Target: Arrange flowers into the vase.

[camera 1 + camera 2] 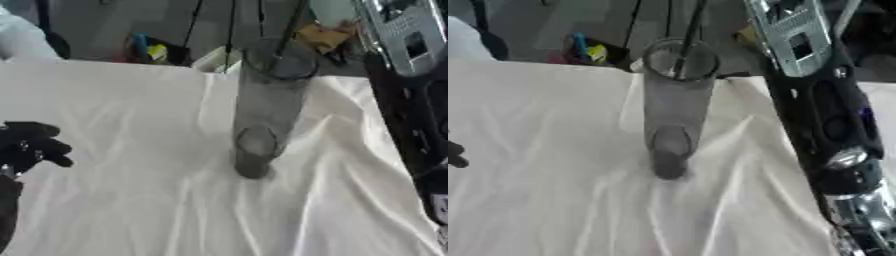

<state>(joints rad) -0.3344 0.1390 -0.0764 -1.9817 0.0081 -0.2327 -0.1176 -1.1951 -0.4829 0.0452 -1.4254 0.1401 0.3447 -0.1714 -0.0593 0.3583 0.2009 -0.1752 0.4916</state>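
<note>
White cloth [131, 165], creased and soft, covers the table, and the left hand [31, 145] shows at the left edge, black, its fingers spread open with nothing between them. Well to the right of that hand, near the middle of the cloth, stands the vase [677, 100], a tall clear cylinder with a greyish tint, upright, its mouth at the far end of the view and its base on a rumpled patch. A thin dark stem [689, 37] rises out of the mouth, held from above by the right hand, and runs off the top; its bloom does not show, and no other flowers lie on the cloth. Further right, beside the vase but apart from it, the right arm [815, 115] runs down the picture, black with silver joints; its hand is out of view. By my judgement the vase is glass: stiff, smooth, slippery to fingers and breakable, and being tall and narrow on wrinkled cloth it would tip from a push near the rim. It should be steadied low on the wall. A stem is light and bends easily, so it is best taken around the middle and lowered straight into the mouth.
</note>
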